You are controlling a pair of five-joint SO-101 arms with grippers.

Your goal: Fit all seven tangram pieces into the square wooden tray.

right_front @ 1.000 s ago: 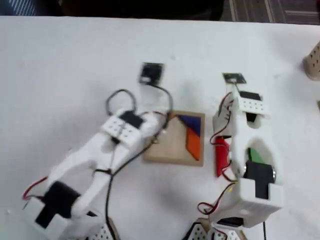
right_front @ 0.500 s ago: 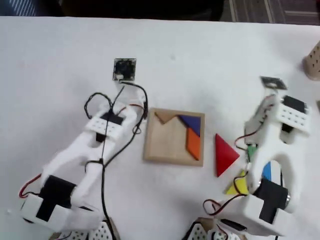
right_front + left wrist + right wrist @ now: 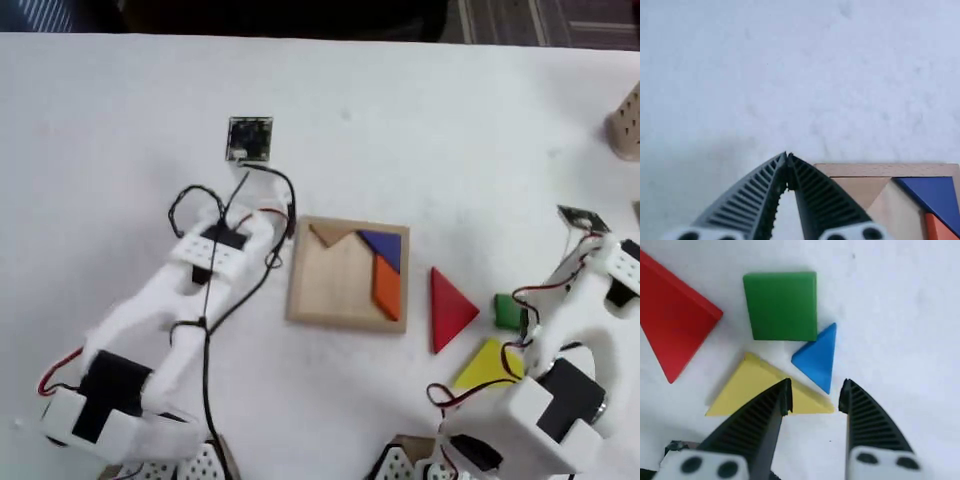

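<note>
The square wooden tray (image 3: 325, 295) lies mid-table with a brown piece (image 3: 332, 235), a blue piece (image 3: 386, 245) and an orange piece (image 3: 387, 286) inside. To its right on the table lie a red triangle (image 3: 450, 308), a green square (image 3: 508, 312) and a yellow triangle (image 3: 487, 364). My right gripper (image 3: 816, 385) hangs open just over the yellow triangle (image 3: 757, 387) and a small blue triangle (image 3: 817, 357), with the green square (image 3: 781, 305) and red triangle (image 3: 672, 322) beyond. My left gripper (image 3: 788, 157) is shut on nothing, beside the tray's corner (image 3: 840, 170).
The left arm (image 3: 180, 290) lies left of the tray, the right arm (image 3: 575, 320) at the right edge. A pegged wooden object (image 3: 627, 125) stands far right. Cables trail beside the tray. White table stretches wide beyond the tray.
The right arm has swung right, away from the tray, uncovering the red, green and yellow pieces. The left arm drew back left off the tray a second ago and has held still since.
</note>
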